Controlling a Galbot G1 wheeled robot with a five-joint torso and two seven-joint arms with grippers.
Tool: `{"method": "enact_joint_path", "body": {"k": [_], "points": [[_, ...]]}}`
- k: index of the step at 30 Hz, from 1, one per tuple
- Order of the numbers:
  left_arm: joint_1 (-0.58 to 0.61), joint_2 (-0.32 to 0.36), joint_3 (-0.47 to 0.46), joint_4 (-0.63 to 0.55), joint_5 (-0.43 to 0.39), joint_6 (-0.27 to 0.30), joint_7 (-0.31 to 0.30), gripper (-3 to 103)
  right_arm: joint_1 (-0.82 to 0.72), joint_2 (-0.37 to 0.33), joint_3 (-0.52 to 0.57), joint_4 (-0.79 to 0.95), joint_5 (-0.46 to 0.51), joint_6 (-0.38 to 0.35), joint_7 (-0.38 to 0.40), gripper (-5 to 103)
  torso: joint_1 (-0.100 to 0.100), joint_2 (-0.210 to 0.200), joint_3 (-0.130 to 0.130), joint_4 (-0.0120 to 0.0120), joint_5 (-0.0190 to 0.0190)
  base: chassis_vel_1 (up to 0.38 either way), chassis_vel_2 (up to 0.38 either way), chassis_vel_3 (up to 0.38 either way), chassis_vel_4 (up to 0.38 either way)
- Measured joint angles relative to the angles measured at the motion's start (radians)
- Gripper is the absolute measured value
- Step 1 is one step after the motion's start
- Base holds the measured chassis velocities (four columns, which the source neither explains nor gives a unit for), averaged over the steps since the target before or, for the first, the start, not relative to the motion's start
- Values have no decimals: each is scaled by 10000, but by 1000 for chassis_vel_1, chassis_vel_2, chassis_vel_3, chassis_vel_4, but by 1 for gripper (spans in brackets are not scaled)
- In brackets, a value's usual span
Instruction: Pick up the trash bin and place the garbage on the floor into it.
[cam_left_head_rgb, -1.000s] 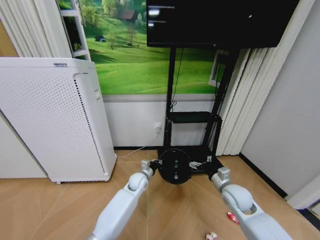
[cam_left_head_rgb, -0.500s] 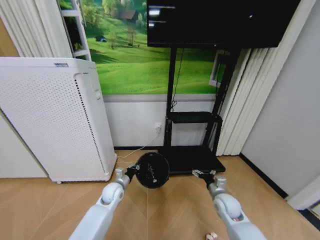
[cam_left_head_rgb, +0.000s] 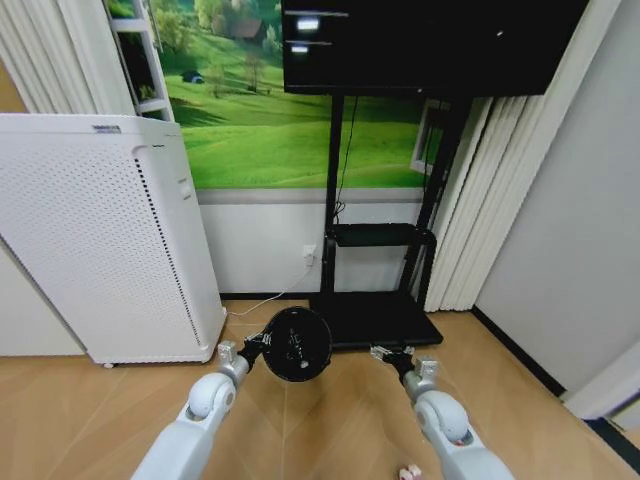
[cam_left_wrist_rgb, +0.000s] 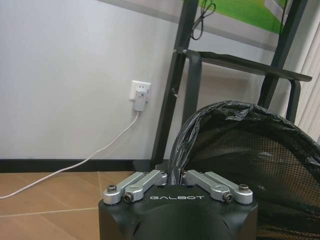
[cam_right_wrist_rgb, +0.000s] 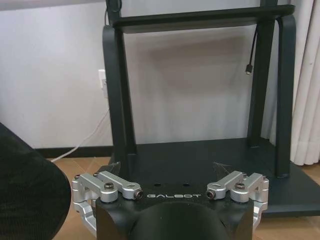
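Note:
The trash bin (cam_left_head_rgb: 297, 343), small, black and meshed, hangs above the wooden floor with its round open top facing the head camera. My left gripper (cam_left_head_rgb: 250, 348) is shut on its rim. In the left wrist view, that gripper (cam_left_wrist_rgb: 176, 175) pinches the rim and the black bag liner, with the mesh wall (cam_left_wrist_rgb: 250, 165) beyond. My right gripper (cam_left_head_rgb: 385, 355) stands open to the right of the bin, apart from it. In the right wrist view its jaws (cam_right_wrist_rgb: 169, 172) are spread wide with nothing between them, and the bin (cam_right_wrist_rgb: 25, 195) shows at the side. A red-and-white piece of garbage (cam_left_head_rgb: 408, 472) lies on the floor by my right arm.
A tall white perforated appliance (cam_left_head_rgb: 100, 240) stands at the left. A black TV stand (cam_left_head_rgb: 375, 318) with a low base and a shelf is straight ahead against the wall. A white cable (cam_left_head_rgb: 268, 300) runs from a wall socket. Curtains (cam_left_head_rgb: 475, 200) hang at the right.
The bin has moved left with my left gripper. The right gripper, close to the bin a second ago, now stands apart from it. The head view has shifted slightly.

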Motion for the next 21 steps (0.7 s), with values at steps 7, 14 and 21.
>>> {"method": "enact_joint_path", "body": {"k": [7,14,21], "points": [[-46,20,-75,126,-6,-40,90,4,-46,-64,-38,-53,-113,-53,-37,100,1,0,1,-4,0,-189,-196,165,175],[-95,-46,-139,133,-2,-42,47,4,-240,-10,-175,-603,-907,269,-359,100,0,0,0,2,2,-62,-77,72,79],[66,-5,-527,-181,-25,0,12,4,-950,-1142,-165,-1335,-1866,94,-1412,100,0,0,0,2,4,0,0,0,0]]}}
